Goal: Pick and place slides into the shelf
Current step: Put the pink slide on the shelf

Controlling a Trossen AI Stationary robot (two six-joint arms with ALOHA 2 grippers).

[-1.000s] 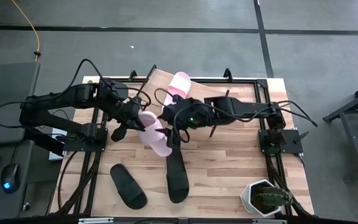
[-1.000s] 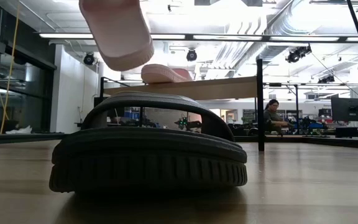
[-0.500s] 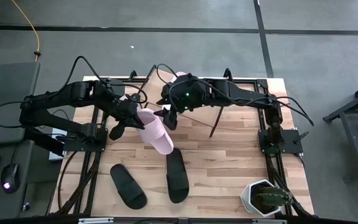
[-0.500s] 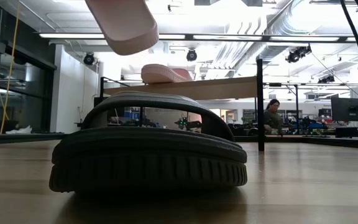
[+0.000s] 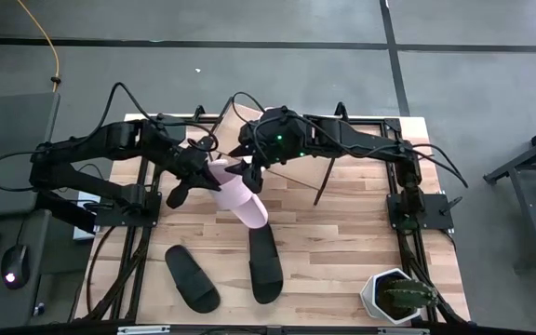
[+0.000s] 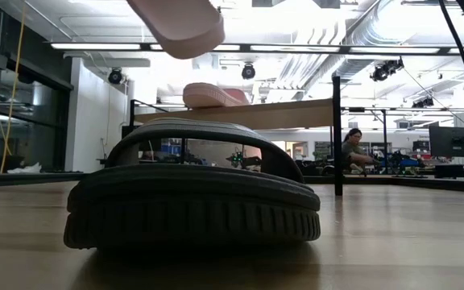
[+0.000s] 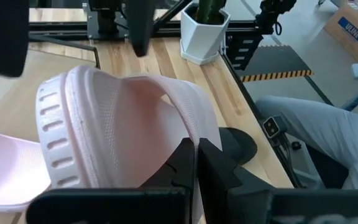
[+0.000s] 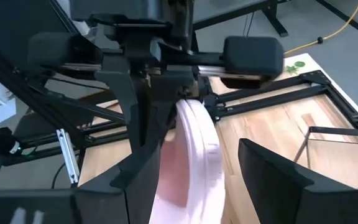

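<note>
Light-wood tabletop (image 5: 342,251) at frame centre. Directly on it: two black slides, one (image 5: 191,278) at lower left, one (image 5: 265,261) just right of it, apart; a white potted plant (image 5: 394,296) at lower right. On the shelf (image 6: 296,113), a pink slide (image 6: 213,95).

Both arms: matte black throughout, built of boxy links joined by rounded joint housings. Left arm (image 5: 100,154) enters from 9 o'clock; right arm (image 5: 361,154) from 3 o'clock. Black cables loop loosely off each arm's upper links, arching above the housings. A small green indicator light glows on the right arm's forward housing near its end effector (image 5: 254,169). Left end effector (image 7: 197,158): two flat black fingers with angular, stepped edges, mounted on a broad black crossbar. Right end effector, seen in its wrist view: wide, wedge-shaped black fingers (image 8: 272,177) with smooth faces. No labels or markings legible on either arm.
</note>
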